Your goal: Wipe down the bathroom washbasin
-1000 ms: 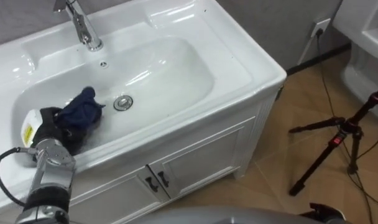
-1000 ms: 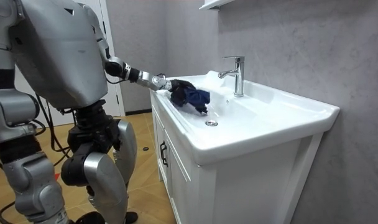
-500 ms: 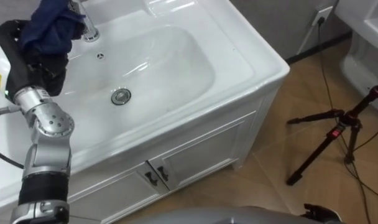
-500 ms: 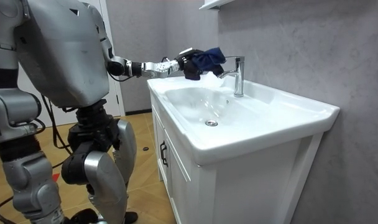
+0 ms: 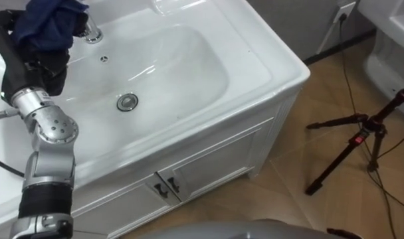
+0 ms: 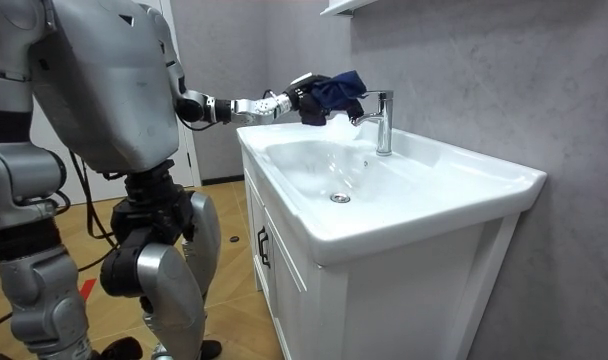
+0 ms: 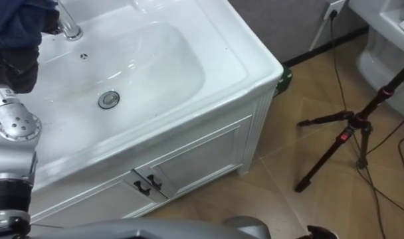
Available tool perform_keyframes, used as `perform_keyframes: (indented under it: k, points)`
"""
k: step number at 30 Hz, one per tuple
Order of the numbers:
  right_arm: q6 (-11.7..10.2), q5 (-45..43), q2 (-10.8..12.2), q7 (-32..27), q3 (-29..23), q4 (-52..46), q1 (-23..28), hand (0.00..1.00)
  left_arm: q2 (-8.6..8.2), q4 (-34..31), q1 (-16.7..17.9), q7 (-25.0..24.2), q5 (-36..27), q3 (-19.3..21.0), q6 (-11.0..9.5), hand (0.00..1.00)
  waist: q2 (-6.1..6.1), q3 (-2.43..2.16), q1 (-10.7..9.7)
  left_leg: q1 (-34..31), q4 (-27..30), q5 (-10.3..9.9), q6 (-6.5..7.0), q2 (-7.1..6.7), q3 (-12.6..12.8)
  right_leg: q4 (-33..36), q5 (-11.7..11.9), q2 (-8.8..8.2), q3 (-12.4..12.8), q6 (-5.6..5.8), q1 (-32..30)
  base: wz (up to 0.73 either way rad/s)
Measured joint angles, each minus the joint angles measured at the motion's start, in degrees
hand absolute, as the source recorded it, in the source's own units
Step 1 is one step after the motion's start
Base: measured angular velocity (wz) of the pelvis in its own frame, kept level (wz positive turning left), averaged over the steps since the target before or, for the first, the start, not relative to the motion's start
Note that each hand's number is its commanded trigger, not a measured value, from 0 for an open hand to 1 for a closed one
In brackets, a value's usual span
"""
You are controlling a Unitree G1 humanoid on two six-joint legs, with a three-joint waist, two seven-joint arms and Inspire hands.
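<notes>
Blue cloth (image 5: 49, 20) clenched in curled fingers of left hand (image 5: 36, 66), up by tap (image 5: 92, 32) at basin's (image 5: 268, 60) back edge; wiping done, carry away to left of basin.

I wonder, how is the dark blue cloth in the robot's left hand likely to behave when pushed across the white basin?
The dark blue cloth is probably floppy and light: it bunches and droops over the left hand. It should slide easily on the glossy white basin.

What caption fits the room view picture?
Robot's left hand holds a dark blue cloth by the faucet above the basin.
</notes>
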Motion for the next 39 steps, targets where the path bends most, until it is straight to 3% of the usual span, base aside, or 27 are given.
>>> perform_keyframes:
  k: [6,11,17,23,26,31,39]
  points:
    - [1.17,0.00,-0.05,-0.11,0.03,-0.17,0.70,0.00,2.62,0.01,0.02,0.77,-0.13,0.01,0.02,1.00,0.98,-0.01,0.57,0.09,-0.10,0.00,0.00,-0.02,0.21,0.06,0.01,0.03,0.08,-0.01,0.02,-0.01]
    - [1.15,-0.83,-0.04,-0.25,0.07,-0.17,1.03,0.00,2.85,0.04,0.22,0.76,-0.13,0.21,0.05,1.00,1.45,-0.04,2.29,-0.07,-0.10,0.00,0.00,0.00,0.42,0.01,0.00,0.06,0.05,-0.01,-0.12,0.01]
    - [1.17,-1.05,-0.07,-0.76,0.04,-0.27,1.37,0.00,2.94,0.40,4.72,0.74,-0.12,3.58,0.14,1.00,1.95,-0.50,3.13,-1.03,0.06,0.00,0.00,0.01,-0.22,-0.45,0.05,-0.04,-0.53,-0.06,-0.55,0.07]
    - [1.19,-1.59,-0.16,-0.63,0.02,-2.43,1.85,0.00,2.98,2.74,6.33,0.74,-0.16,5.20,0.55,1.00,1.85,-0.47,4.34,-1.59,-0.01,0.00,0.00,-0.08,-1.40,-0.04,0.04,-0.33,-1.74,-0.06,-0.89,0.09]
    - [1.15,-1.48,-0.18,-0.49,0.01,-3.00,1.77,0.00,3.42,3.14,6.48,0.74,-0.16,5.43,0.57,1.00,1.97,-0.44,5.90,-1.53,-0.05,0.00,0.00,-0.13,-1.41,-0.27,0.04,-0.33,-1.65,-0.02,-1.05,-0.01]
    - [1.17,-1.52,-0.19,-0.02,0.02,-3.16,1.72,0.00,3.45,3.13,8.15,1.28,-0.14,8.78,0.56,1.00,2.57,-0.40,6.26,-1.54,0.04,0.00,0.00,-0.23,-1.41,0.02,0.01,-0.43,-1.77,0.08,-1.11,0.01]
    - [1.17,-1.18,-0.19,-0.02,0.06,-3.12,1.78,0.00,3.44,3.13,9.87,2.56,-0.15,9.25,0.56,1.00,2.24,-0.42,6.56,-1.62,0.12,0.01,0.00,-0.39,-1.37,0.65,-0.13,-0.75,-2.42,0.29,-1.23,0.03]
